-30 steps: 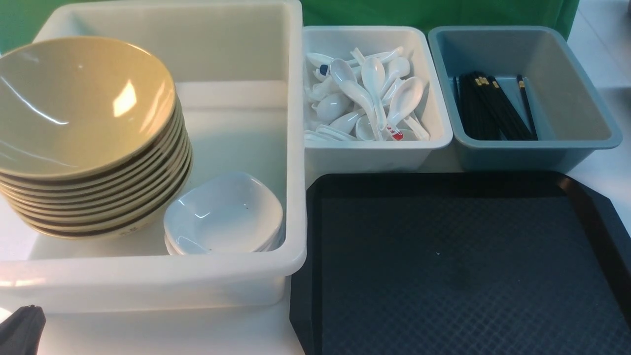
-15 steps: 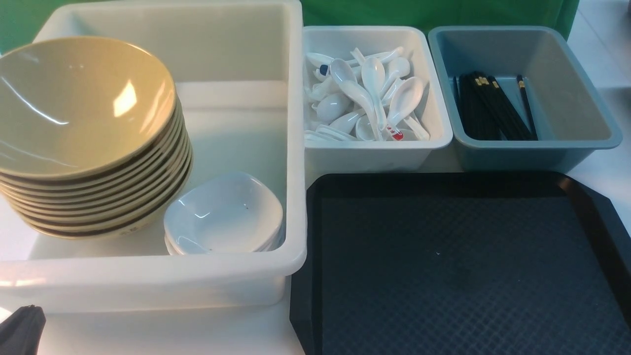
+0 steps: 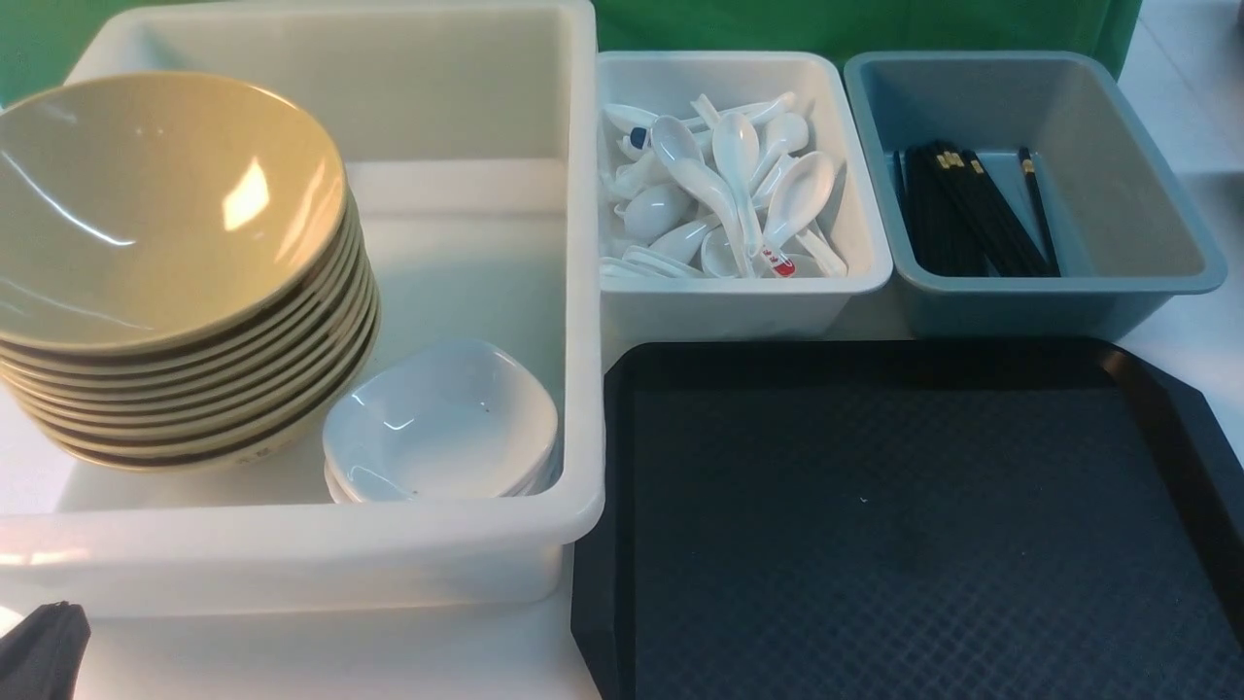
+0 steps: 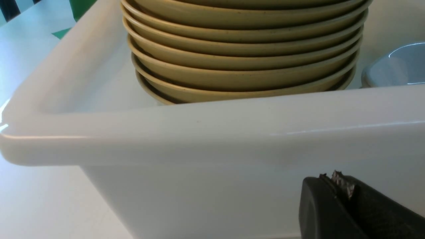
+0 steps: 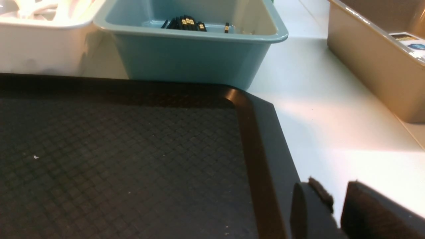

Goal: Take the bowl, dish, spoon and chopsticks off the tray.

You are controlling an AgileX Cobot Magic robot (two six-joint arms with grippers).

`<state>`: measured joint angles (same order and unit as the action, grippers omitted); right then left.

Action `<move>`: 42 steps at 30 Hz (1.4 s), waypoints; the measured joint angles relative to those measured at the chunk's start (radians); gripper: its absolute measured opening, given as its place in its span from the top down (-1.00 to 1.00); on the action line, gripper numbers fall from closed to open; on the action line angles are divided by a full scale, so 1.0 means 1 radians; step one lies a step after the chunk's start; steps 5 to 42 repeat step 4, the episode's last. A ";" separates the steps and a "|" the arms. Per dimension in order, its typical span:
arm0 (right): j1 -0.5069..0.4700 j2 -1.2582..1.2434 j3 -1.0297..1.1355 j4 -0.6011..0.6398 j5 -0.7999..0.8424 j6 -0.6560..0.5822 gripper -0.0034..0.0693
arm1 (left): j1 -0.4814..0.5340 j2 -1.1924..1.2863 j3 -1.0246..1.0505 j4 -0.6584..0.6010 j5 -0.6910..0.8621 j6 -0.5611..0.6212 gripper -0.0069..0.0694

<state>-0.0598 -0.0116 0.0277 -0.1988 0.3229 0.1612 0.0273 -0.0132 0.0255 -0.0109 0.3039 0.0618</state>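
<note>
Beside the right hand [image 5: 335, 202], slightly parted and holding nothing, lies the bare tray [image 5: 262, 159].

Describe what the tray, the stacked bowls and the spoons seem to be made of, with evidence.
Tray: likely matte black plastic, with a moulded diamond texture and raised rim. Bowls: glossy olive-tan, sharp highlights; melamine or glazed ceramic, cannot tell which. Spoons: glossy white with bright glints; glazed ceramic or hard plastic.
</note>
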 joint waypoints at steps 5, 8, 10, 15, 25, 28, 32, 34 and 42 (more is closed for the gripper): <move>0.000 0.000 0.000 0.000 0.000 0.000 0.38 | 0.000 0.000 0.000 0.000 0.000 0.000 0.85; 0.000 0.000 0.000 0.000 0.000 0.000 0.38 | 0.000 0.000 0.000 0.000 0.000 0.000 0.85; 0.000 0.000 0.000 0.000 0.000 0.000 0.38 | 0.000 0.000 0.000 0.000 0.000 0.000 0.85; 0.000 0.000 0.000 0.000 0.000 0.000 0.38 | 0.000 0.000 0.000 0.000 0.000 0.000 0.85; 0.000 0.000 0.000 0.000 0.000 0.000 0.38 | 0.000 0.000 0.000 0.000 0.000 0.000 0.85; 0.000 0.000 0.000 0.000 0.000 0.000 0.38 | 0.000 0.000 0.000 0.000 0.000 0.000 0.85; 0.000 0.000 0.000 0.000 0.000 0.000 0.38 | 0.000 0.000 0.000 0.000 0.000 0.000 0.85; 0.000 0.000 0.000 0.000 0.000 0.000 0.38 | 0.000 0.000 0.000 0.000 0.000 0.000 0.85; 0.000 0.000 0.000 0.000 0.000 0.000 0.38 | 0.000 0.000 0.000 0.000 0.000 0.000 0.85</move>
